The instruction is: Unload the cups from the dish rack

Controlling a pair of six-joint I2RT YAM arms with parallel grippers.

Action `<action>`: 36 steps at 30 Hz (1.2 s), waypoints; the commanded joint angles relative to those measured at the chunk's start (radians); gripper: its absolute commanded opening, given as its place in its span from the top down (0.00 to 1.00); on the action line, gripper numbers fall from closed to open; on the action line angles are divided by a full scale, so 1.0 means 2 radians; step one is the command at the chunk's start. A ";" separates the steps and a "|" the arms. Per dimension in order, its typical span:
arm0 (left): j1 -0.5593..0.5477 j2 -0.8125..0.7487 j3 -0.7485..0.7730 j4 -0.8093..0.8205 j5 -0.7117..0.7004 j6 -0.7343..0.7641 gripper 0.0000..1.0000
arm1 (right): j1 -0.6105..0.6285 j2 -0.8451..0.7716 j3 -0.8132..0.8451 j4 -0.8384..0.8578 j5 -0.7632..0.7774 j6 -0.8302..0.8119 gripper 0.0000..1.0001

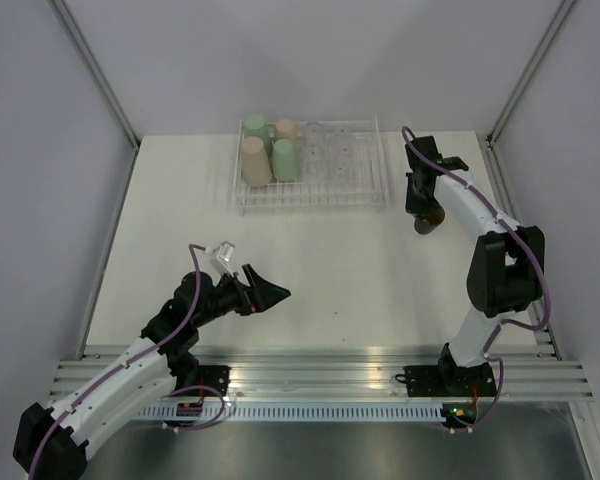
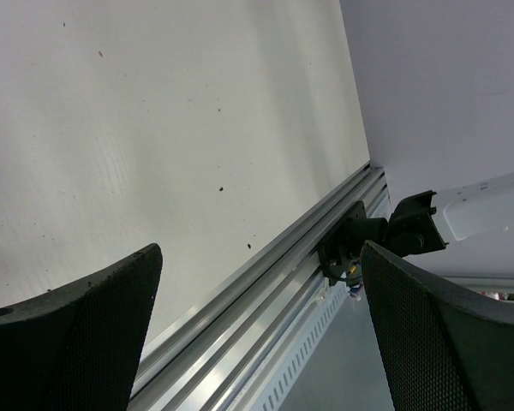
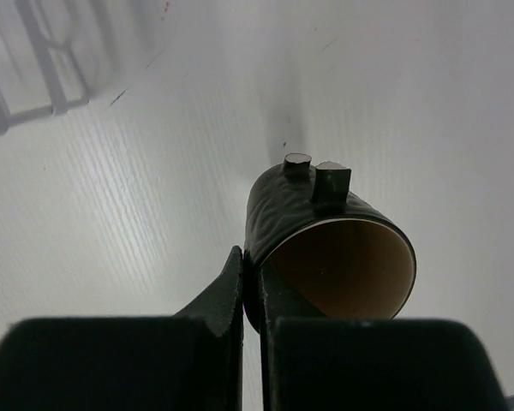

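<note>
— One brown cup is out of the rack. We see it right of the rack, over the table, with the right gripper clamped on its wall at the rim. In the wrist view it is tipped, mouth towards the camera. We cannot tell whether it touches the table.

— Then that is our first worry. We judge a pinch on a thin wall to be a weak hold. A quick swing of the arm could turn the cup in the fingers or let it slip.

— And if we let go while it is tilted, it may land on its side and roll, perhaps towards the right edge, which is near.

— What about the left gripper?

— Its fingers are wide apart with nothing between them, over the near left of the table. No cup sits on the table just beside it. A small sweep of that arm has no cup to knock away.

— The rack holds more: four tumblers packed together at its left end, and clear cups to the right of them.

— The tumblers touch one another, so we think fingers closing round one could shove its neighbour. The clear ones are hard for us to make out against the white wire, so we could miss a rim, or catch the wire and drag the rack.
</note>
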State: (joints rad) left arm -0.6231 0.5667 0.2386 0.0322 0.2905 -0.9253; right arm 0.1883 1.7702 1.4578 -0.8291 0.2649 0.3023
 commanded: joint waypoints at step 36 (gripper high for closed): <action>-0.001 -0.029 0.047 -0.102 0.004 0.043 0.00 | -0.164 0.230 0.295 -0.053 0.001 0.071 0.99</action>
State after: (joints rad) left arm -0.6231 0.5079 0.2733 -0.1493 0.2943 -0.8875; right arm -0.1226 2.2417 1.9903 -0.9295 0.2893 0.4297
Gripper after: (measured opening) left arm 0.994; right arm 0.042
